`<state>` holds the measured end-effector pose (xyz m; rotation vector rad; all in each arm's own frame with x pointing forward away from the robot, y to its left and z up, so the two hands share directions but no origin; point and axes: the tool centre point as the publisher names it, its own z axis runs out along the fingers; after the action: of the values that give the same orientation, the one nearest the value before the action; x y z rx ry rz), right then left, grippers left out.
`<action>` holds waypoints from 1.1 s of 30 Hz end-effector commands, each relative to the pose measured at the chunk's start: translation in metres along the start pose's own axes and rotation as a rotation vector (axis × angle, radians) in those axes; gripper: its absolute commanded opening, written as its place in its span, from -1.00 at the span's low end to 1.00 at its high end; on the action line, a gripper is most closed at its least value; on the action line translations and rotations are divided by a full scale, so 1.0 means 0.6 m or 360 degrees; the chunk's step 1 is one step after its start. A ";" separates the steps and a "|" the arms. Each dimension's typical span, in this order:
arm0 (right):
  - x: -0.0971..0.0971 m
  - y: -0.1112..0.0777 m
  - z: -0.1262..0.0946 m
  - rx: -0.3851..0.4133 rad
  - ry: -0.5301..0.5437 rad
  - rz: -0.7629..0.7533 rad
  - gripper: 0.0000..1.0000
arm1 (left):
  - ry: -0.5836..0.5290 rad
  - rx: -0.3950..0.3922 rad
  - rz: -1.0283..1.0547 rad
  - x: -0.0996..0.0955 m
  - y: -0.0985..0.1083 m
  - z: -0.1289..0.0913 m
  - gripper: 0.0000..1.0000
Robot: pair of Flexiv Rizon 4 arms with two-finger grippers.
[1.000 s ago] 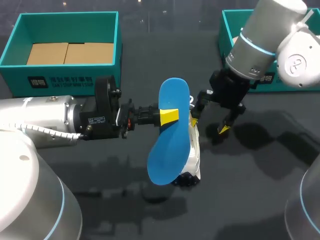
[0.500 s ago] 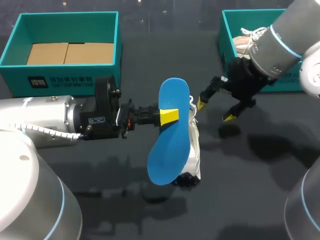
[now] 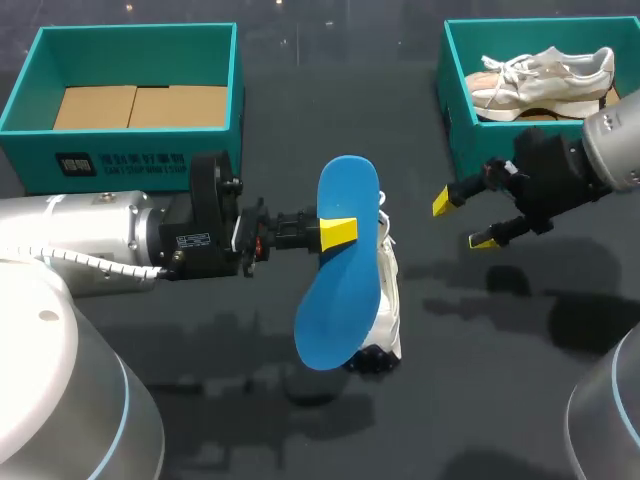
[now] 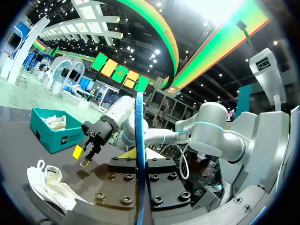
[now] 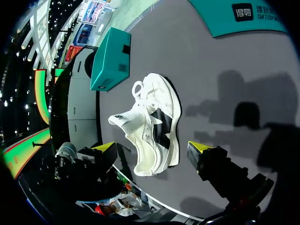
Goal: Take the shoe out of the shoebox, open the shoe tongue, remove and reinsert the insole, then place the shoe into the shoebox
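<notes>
My left gripper (image 3: pixel 338 232) is shut on a blue insole (image 3: pixel 340 275) and holds it in the air above the table's middle. In the left wrist view the insole (image 4: pixel 138 154) stands edge-on between the fingers. A white shoe (image 3: pixel 388 300) lies on the dark table under and just right of the insole. The shoe (image 5: pixel 152 129) also shows ahead of my right gripper in the right wrist view, lying on its side. My right gripper (image 3: pixel 463 221) hangs open and empty to the right of the shoe, near the right teal shoebox (image 3: pixel 455 110).
The right shoebox holds another pale shoe (image 3: pixel 540 70). A second teal shoebox (image 3: pixel 125 150) with a cardboard liner stands at the back left. The dark table (image 3: pixel 500 380) is bare at the front right.
My right arm has pulled away from the shoe to the right, uncovering the right shoebox. Its gripper stays open. The left arm and the insole have not moved.
</notes>
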<state>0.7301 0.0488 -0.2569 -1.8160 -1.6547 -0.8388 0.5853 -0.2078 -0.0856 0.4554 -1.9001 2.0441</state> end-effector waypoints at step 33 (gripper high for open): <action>0.068 0.019 -0.028 -0.0047 0.0825 0.0391 1.00 | -0.0001 -0.0007 0.0056 -0.002 0.001 0.003 -1.00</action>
<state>0.7407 0.0621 -0.2131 -1.6144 -1.0817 -1.1052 0.5854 -0.2078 -0.0858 0.4502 -1.9056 2.0468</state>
